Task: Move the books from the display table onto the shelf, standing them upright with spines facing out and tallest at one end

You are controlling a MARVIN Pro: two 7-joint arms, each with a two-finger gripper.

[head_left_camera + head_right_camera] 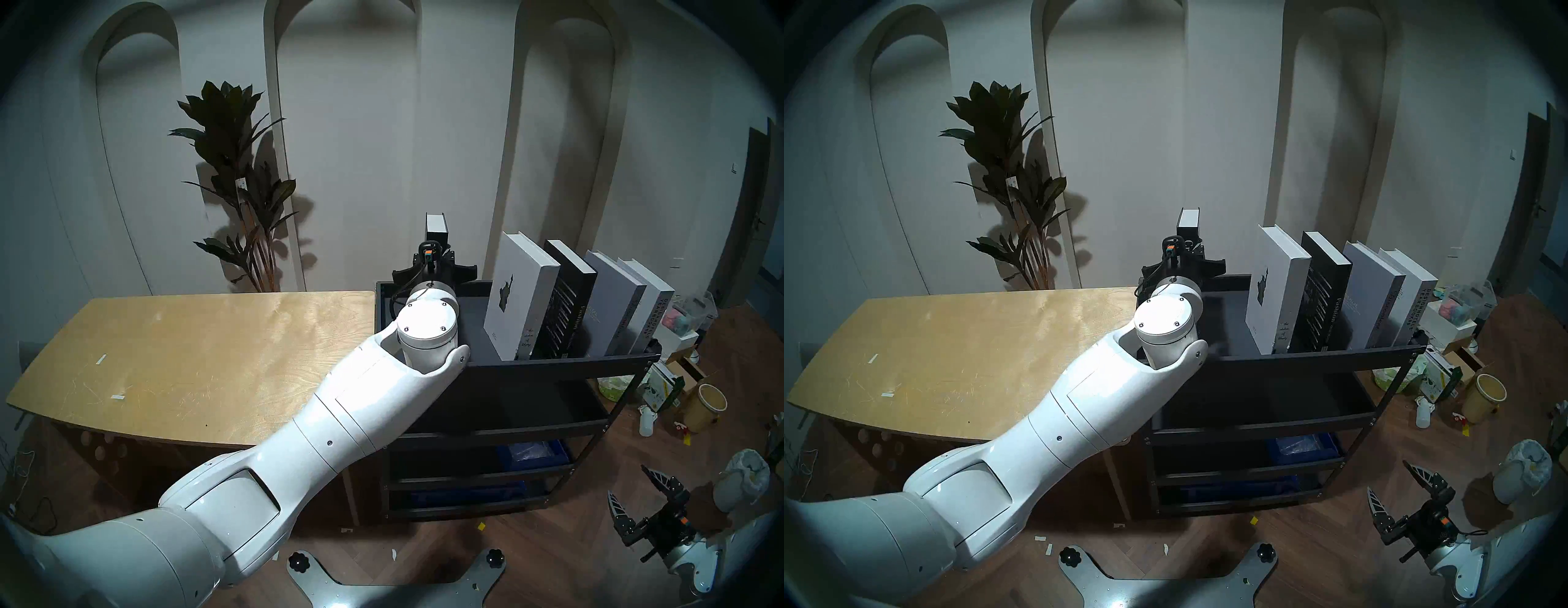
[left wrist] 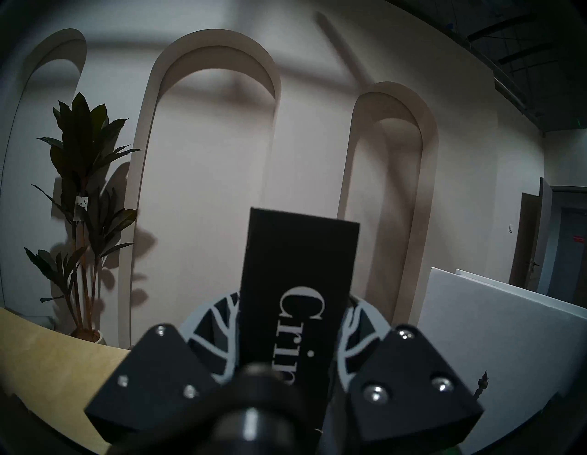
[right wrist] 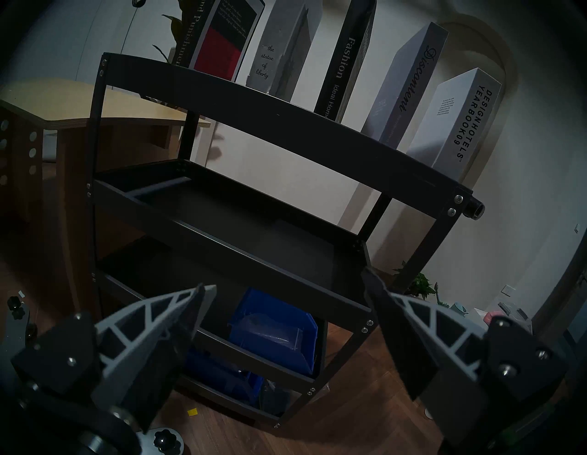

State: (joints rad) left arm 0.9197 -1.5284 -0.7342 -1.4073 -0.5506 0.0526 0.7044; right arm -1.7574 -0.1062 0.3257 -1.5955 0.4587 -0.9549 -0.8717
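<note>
Your left gripper [image 2: 290,343] is clamped on the black "Crime and Punishment" book [image 2: 298,286], holding it upright above the far left part of the black shelf's [image 1: 564,364] top tier. The other four already stand there, upright: the white Statue of Liberty book [image 1: 515,293], then "Fashion" [image 1: 566,303], the grey "Discontent" [image 1: 611,305] and "Design Hotels Yearbook" [image 1: 651,312] at the far right. The display table [image 1: 191,361] carries no books, only small scraps of tape, so this looks like the last one.

To set it well, bring it right until it sits just beside the Statue of Liberty cover, spine toward you, and lower it until its bottom edge clears the raised rim and rests flat on the tier. Judge its height against the row first; whether it is the tallest I cannot tell from here. Release only once it leans on its neighbour, since a thick hardcover standing alone may topple.

Mind the upright row: a hard nudge could push it over. Your right gripper [image 1: 636,509] hangs wide and empty, low beside the shelf, over the floor. The potted plant [image 1: 242,178] stands behind the table, out of the way, and floor clutter lies right of the shelf.
</note>
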